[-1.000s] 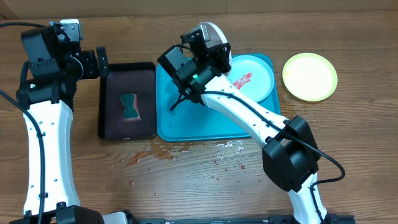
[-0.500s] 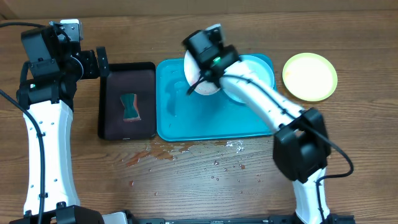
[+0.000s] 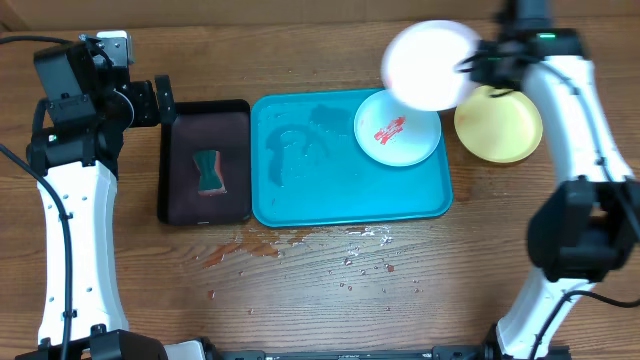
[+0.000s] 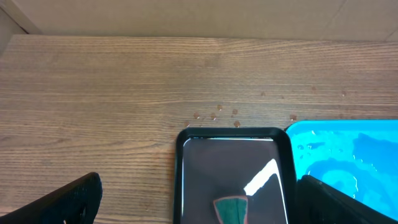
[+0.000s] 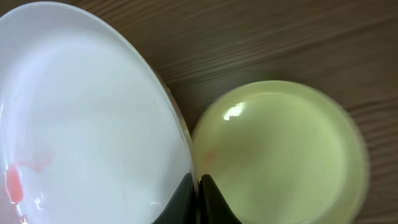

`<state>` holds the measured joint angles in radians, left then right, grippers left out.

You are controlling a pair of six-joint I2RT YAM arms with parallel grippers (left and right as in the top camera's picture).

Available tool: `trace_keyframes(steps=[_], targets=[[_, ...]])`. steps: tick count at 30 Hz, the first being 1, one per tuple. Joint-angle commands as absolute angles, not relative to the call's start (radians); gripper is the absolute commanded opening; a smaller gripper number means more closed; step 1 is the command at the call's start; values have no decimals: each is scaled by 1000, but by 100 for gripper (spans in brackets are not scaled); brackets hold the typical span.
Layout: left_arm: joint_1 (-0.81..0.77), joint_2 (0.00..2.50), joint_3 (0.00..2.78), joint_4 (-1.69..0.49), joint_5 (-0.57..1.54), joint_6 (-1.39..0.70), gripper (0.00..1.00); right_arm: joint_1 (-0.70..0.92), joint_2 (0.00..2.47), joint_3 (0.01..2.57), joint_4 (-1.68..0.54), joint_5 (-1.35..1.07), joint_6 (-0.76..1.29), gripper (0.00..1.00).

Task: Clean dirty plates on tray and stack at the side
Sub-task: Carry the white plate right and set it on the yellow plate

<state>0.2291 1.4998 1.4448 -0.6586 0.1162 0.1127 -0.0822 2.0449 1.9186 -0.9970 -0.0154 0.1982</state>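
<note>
White plate (image 3: 428,62), gripped at its rim by our closed right gripper (image 5: 198,188), hangs at the upper right of the overhead frame, and the yellow-green plate (image 3: 505,130) we would stack it on sits just lower-right, beside the tray (image 3: 300,205), far from our open left gripper (image 4: 200,186).

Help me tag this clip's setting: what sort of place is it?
Likely a robotics lab bench staged for dishwashing practice: a wooden table, a turquoise tray holding a red-smeared plate, and a black tray with a sponge.

a robot test bench: wood-grain table (image 3: 300,310), mounted white arms (image 3: 70,220).
</note>
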Motion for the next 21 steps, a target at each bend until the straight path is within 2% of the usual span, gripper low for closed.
trace_keyframes(steps=[1, 8, 21], targets=[[225, 1491, 1456, -658, 112, 135, 100, -200, 2009, 1930, -994, -93, 214, 4], [225, 1491, 1456, -658, 112, 135, 100, -362, 2011, 1827, -918, -138, 214, 4], [225, 1491, 1456, -658, 112, 135, 100, -382, 2030, 1608, -733, -115, 214, 4]])
